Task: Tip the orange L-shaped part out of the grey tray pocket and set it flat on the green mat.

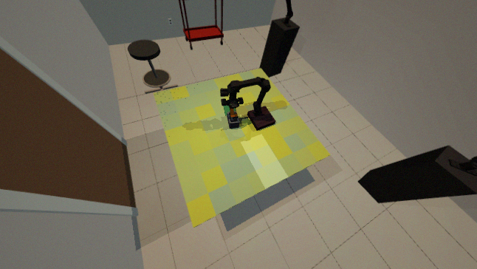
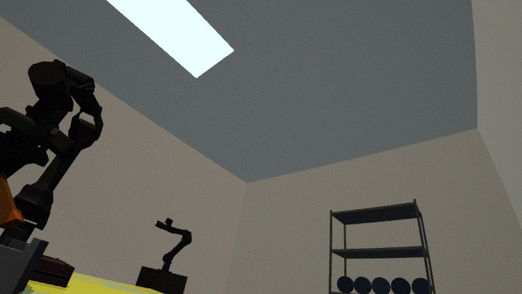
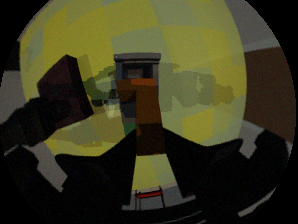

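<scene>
If present, lettering on the dark arm (image 1: 255,83) (image 2: 56,174) (image 3: 31,120): too dim and small to tell.
Worktop (image 1: 207,155) (image 2: 105,283) (image 3: 200,30): patched in yellow and pale green, crossed by dark shadows and, in the top view, by a bright strip.
Floor (image 1: 314,240): pale and tiled.
Red cart (image 1: 204,35) (image 3: 149,194): near the far wall in the top view.
Round stool (image 1: 144,49): just beyond the worktop, dark-topped.
Black pedestals: one (image 1: 278,46) near a worktop corner, another (image 1: 410,177) well apart from it.
Shelf rack (image 2: 330,250): against the wall in the exterior view, with round blue things (image 2: 380,285) in a row on a low shelf.
Ceiling light (image 2: 178,36): long and bright.
Arm: rising from a dark red base plate (image 1: 258,128) (image 2: 61,269) (image 3: 65,75), bent over at the top, reaching down over the tray side.
Tool (image 1: 233,109) (image 2: 4,174) (image 3: 148,131): pointing downward, clamped on the orange part.
Orange part (image 1: 233,113) (image 2: 8,210) (image 3: 149,115): tilted, L-shaped end lowermost, just above the grey tray (image 1: 233,125) (image 2: 16,266) (image 3: 137,57).
Green mat (image 1: 227,109) (image 3: 130,128): beside the tray, partly hidden.
</scene>
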You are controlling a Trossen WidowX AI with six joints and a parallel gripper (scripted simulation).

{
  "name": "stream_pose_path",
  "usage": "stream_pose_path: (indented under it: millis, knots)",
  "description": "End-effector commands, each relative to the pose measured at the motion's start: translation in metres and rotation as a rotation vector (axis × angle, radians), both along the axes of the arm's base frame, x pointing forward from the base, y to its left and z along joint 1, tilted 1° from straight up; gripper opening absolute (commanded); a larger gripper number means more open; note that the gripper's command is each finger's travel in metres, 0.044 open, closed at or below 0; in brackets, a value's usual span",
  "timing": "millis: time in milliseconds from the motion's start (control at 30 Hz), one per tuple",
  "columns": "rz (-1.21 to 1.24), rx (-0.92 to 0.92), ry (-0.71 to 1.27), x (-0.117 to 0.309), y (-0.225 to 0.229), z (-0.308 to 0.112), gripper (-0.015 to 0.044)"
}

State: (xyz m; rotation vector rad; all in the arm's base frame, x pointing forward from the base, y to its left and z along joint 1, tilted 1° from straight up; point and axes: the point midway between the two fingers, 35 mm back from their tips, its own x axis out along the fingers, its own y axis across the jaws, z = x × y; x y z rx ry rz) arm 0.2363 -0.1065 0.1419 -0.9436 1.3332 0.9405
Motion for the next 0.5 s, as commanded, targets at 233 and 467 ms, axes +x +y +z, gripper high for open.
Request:
stream_pose_path:
  millis: [233,467]
  knots:
    - [0.002,-0.002,0.001,-0.018,-0.037,-0.002,0.0]
    - [0.002,-0.004,0.002,-0.031,-0.064,-0.003,0.0]
